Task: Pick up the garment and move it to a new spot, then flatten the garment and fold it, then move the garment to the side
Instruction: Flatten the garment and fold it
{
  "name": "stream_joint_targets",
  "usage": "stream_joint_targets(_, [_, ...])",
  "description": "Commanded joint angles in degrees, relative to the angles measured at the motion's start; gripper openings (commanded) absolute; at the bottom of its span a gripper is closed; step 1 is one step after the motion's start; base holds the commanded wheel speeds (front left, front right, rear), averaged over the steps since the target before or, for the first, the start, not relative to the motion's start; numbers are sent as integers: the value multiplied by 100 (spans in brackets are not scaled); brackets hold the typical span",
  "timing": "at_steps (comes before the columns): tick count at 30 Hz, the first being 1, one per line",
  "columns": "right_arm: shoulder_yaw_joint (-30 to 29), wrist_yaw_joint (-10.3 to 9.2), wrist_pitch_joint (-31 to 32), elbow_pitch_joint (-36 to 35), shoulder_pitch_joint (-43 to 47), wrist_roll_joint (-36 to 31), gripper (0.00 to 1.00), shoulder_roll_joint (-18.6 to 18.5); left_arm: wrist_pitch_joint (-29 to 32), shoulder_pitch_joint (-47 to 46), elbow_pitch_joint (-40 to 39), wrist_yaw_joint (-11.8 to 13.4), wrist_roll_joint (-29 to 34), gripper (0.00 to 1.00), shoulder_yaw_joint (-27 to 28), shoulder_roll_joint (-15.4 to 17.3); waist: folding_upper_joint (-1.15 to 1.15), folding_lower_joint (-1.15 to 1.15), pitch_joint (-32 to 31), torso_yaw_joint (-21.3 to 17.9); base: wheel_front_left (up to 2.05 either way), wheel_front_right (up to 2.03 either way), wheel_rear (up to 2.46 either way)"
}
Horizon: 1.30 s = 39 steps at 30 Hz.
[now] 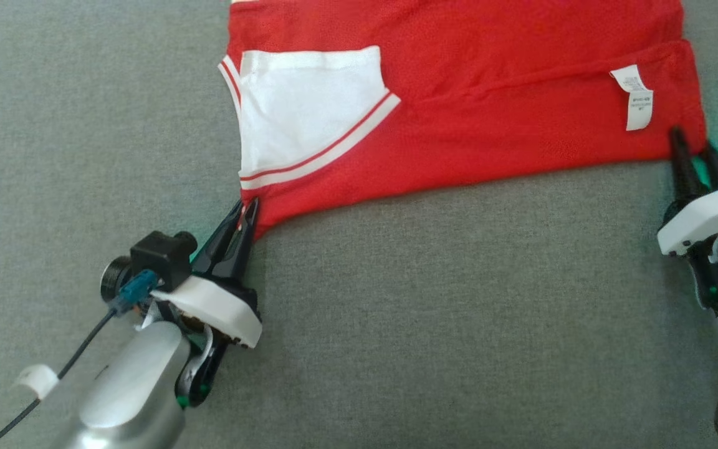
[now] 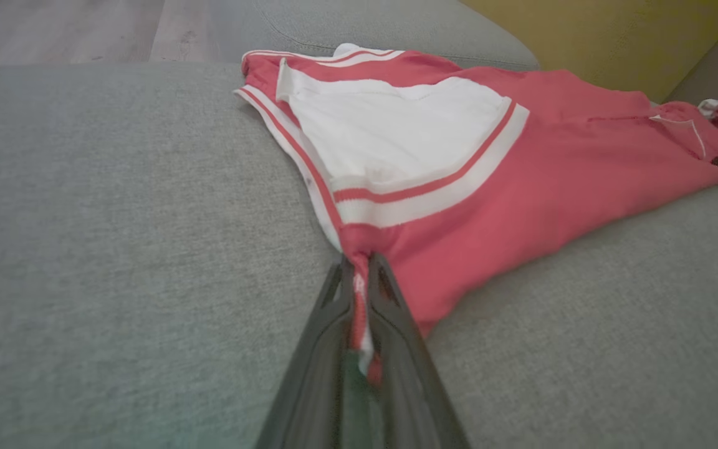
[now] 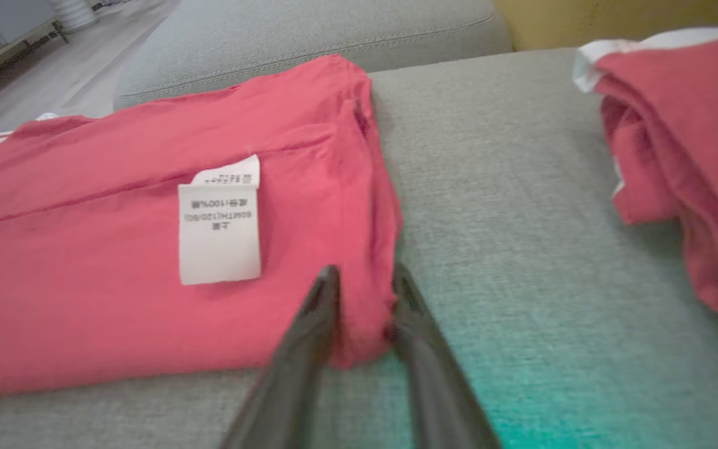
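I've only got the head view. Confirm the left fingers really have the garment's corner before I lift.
Observer: Confirmed. The left wrist view shows the left fingers shut on the garment corner, a strip of red cloth pinched between them.
Operator: Now check the right side.
Observer: In the right wrist view the right fingers straddle the corner by the care label, with cloth between them. Whether they pinch it yet I cannot tell.
Operator: Report anything beyond that corner.
Observer: A separate red cloth heap lies on the grey cushion, apart from the garment.
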Motion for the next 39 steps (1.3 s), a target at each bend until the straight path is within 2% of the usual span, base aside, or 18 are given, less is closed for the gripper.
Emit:
stream_joint_targets(1, [131, -11, 11, -118, 53, 93, 0, -78, -6, -20, -153, 22, 34, 0, 159, 238, 0, 0, -35, 14, 0, 0, 0])
stream_joint_targets(10, [393, -11, -114, -467, 717, 636, 0, -620, 65, 328, -434, 93, -27, 0, 155, 499, 0, 0, -406, -43, 0, 0, 0])
stream_joint_targets(16, [305, -11, -62, -974, 1525, 852, 0, -894, 66, 937, -824, 228, -94, 0, 93, 674, 0, 0, -675, -134, 0, 0, 0])
stream_joint_targets(22, [-25, -11, 112, -1421, 2240, 849, 0, -983, 192, 1632, -1339, 395, -235, 0, 9, 839, 0, 0, -784, -228, 0, 0, 0])
stream_joint_targets(23, [-72, -11, 154, -1482, 2328, 838, 13, -979, 194, 1702, -1412, 420, -262, 0, 14, 852, 0, 0, -790, -231, 0, 0, 0])
stream_joint_targets(24, [-119, -11, 191, -1541, 2402, 825, 49, -966, 193, 1752, -1471, 430, -283, 0, 16, 864, 0, 0, -791, -233, 0, 0, 0])
stream_joint_targets(25, [-176, -11, 216, -1598, 2461, 803, 100, -947, 191, 1778, -1510, 433, -299, 23, 21, 877, 0, 0, -788, -236, 0, 0, 0])
stream_joint_targets(26, [-277, -11, 209, -1737, 2533, 701, 100, -901, 203, 1756, -1552, 456, -281, 100, 24, 899, 0, 0, -776, -241, 0, 0, 0])
stream_joint_targets(34, [-613, -11, 87, -2359, 2511, 267, 100, -712, 504, 1001, -1858, 386, -65, 100, 70, 1071, 0, 0, -602, -249, 0, 0, 0])
stream_joint_targets(37, [-744, -11, 94, -2653, 2415, 71, 100, -606, 816, 230, -2015, 226, 73, 100, 142, 1207, 0, 0, -414, -263, 0, 0, 0])
stream_joint_targets(39, [-804, -11, 139, -2840, 2334, -57, 100, -537, 1161, -417, -2016, 33, 115, 100, 177, 1296, 0, 0, -260, -293, 0, 0, 0])
